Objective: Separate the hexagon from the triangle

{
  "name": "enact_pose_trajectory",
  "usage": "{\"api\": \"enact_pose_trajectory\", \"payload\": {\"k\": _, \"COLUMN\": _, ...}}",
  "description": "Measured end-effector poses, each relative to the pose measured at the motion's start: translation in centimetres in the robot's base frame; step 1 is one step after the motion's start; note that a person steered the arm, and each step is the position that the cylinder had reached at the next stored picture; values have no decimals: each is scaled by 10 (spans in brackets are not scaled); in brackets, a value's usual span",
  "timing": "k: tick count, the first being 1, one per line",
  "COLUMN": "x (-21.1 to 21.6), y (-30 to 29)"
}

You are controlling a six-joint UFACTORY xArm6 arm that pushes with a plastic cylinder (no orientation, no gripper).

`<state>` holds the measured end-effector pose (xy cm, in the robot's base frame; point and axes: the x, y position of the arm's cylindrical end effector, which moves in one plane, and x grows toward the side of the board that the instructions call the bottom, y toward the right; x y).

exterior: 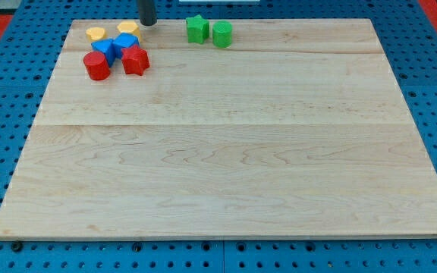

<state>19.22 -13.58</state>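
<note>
The hexagon looks like the yellow block at the view's top left. It's packed against a blue block, and the blue triangle-ish one is just beside that; the shapes are hard to call. You're at the approach stage, with nothing split yet. The tip sits just right of the yellow one on the surface, rod upright. There's no gripper, so nothing's held. Next you'll need a push that wedges between them.
</note>
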Motion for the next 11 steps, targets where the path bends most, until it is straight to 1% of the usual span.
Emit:
{"api": "enact_pose_trajectory", "payload": {"k": 1, "x": 6, "y": -12}}
{"api": "enact_pose_trajectory", "payload": {"k": 2, "x": 45, "y": -25}}
{"api": "enact_pose_trajectory", "payload": {"k": 3, "x": 52, "y": -27}}
{"api": "enact_pose_trajectory", "payload": {"k": 4, "x": 8, "y": -38}}
{"api": "enact_pose_trajectory", "payload": {"k": 5, "x": -1, "y": -57}}
{"api": "enact_pose_trajectory", "payload": {"k": 6, "x": 28, "y": -72}}
{"api": "enact_pose_trajectory", "payload": {"k": 7, "x": 63, "y": -73}}
{"api": "enact_pose_trajectory", "payload": {"k": 9, "x": 148, "y": -72}}
{"api": "enact_pose_trajectory", "payload": {"k": 10, "x": 95, "y": -47}}
{"api": "enact_pose_trajectory", "payload": {"k": 11, "x": 33, "y": -41}}
